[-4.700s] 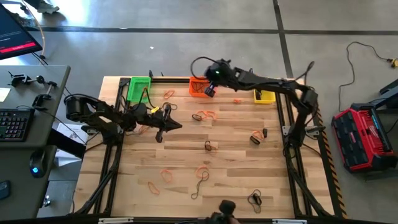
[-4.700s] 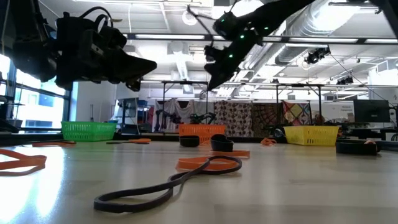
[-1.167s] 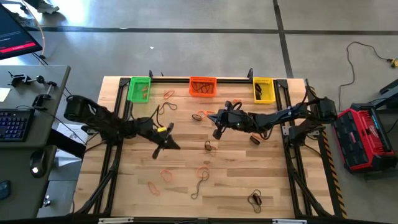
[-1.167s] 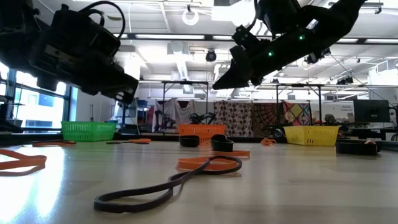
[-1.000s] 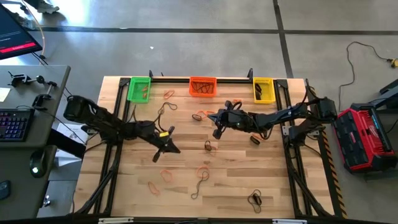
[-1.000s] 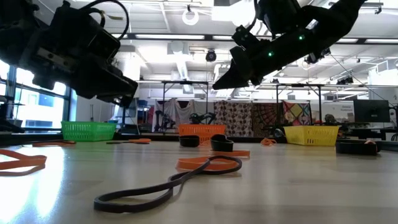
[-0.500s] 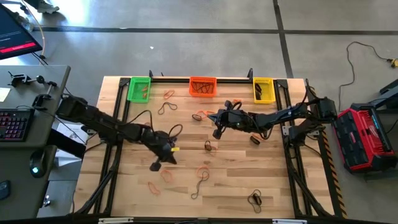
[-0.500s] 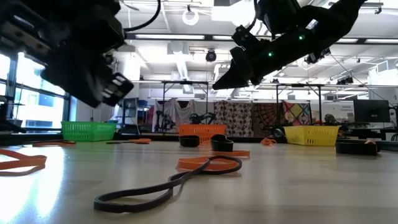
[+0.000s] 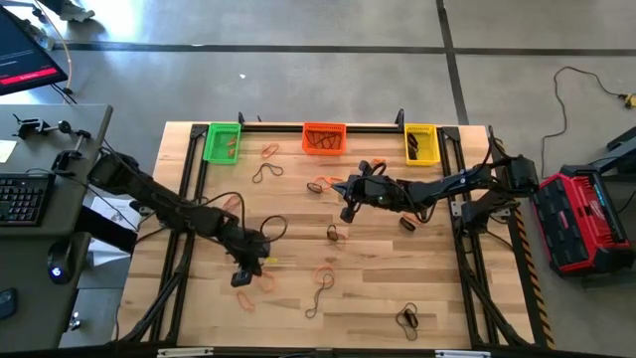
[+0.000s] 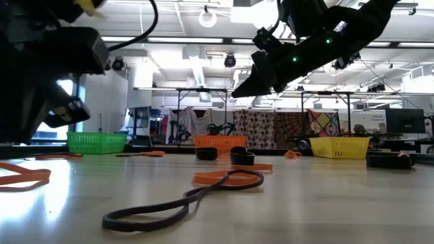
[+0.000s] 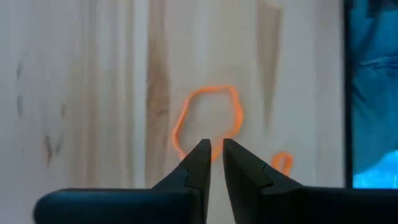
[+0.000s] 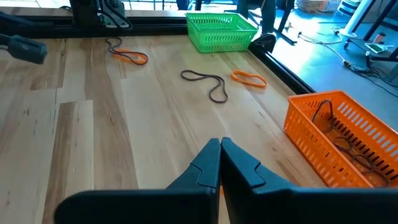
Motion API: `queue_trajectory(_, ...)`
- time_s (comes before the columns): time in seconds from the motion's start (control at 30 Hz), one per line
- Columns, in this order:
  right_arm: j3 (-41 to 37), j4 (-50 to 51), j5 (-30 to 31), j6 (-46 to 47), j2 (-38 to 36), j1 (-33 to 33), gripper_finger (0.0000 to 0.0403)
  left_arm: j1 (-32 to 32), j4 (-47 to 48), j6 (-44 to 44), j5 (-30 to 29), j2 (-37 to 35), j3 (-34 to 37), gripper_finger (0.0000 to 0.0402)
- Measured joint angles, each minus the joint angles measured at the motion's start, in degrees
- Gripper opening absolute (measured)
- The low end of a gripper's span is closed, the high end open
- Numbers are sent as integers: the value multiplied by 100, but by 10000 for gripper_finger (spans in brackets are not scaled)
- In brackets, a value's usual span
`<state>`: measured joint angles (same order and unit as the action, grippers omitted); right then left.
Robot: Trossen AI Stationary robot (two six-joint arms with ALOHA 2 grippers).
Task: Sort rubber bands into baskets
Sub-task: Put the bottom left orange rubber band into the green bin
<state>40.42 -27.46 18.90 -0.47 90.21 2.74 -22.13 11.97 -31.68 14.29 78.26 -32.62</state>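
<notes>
An orange rubber band [image 11: 207, 121] lies flat on the counter [image 9: 378, 278], a loop slightly longer along the direction the left gripper [image 11: 216, 163] points. It sits just ahead of the fingers [image 11: 196, 167], which are only a narrow slit apart and hold nothing. The right gripper [image 12: 220, 163] hovers mid-counter, fingers closed and empty.

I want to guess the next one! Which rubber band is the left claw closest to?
The orange rubber band lying flat just beyond the left claw. A smaller orange one lies off to the side.
</notes>
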Motion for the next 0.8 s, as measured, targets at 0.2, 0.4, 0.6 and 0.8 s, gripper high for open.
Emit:
queue_trajectory(0.2, 0, 19, 1, 17, 0, -13, 0, -169, 277, -686, -559, 0, 2, 73)
queue_trajectory(0.4, 0, 58, 0, 3, 2, -15, 0, -168, 278, -1161, -590, 77, 2, 80)
queue_trajectory(0.6, 0, 157, 0, 44, 2, -15, 0, -168, 116, -1084, -320, 397, 2, 81)
queue_trajectory(0.8, 0, 189, 1, 44, 2, -15, 0, -166, -8, -1071, -281, 631, -6, 81)
